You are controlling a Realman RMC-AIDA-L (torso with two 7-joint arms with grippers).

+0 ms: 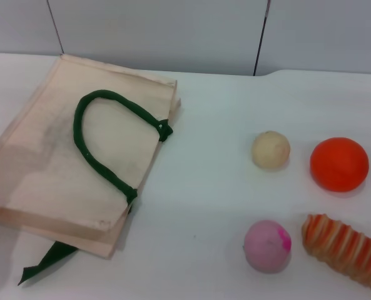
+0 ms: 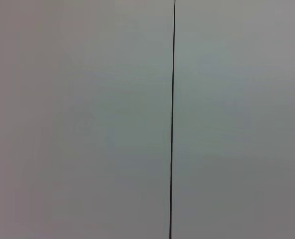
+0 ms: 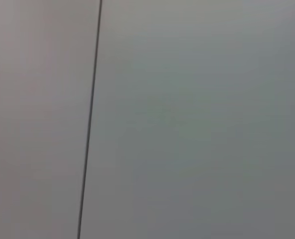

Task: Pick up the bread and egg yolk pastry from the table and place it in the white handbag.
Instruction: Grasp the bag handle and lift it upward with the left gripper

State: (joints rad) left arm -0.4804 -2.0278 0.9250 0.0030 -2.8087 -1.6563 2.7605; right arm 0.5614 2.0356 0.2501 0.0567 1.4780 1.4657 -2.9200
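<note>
Neither gripper was in sight (grip unknowable). The bread [image 1: 345,249] lay near the pastry [image 1: 271,149]; the bag [image 1: 35,169] would need opening first.

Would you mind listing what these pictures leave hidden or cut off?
- Both end effectors: in no view; the wrist views show only a plain wall.
- Bread: its right end is cut off by the head view's edge.
- White handbag: lying flat, so its opening and inside cannot be seen; its left edge is cut off.
</note>
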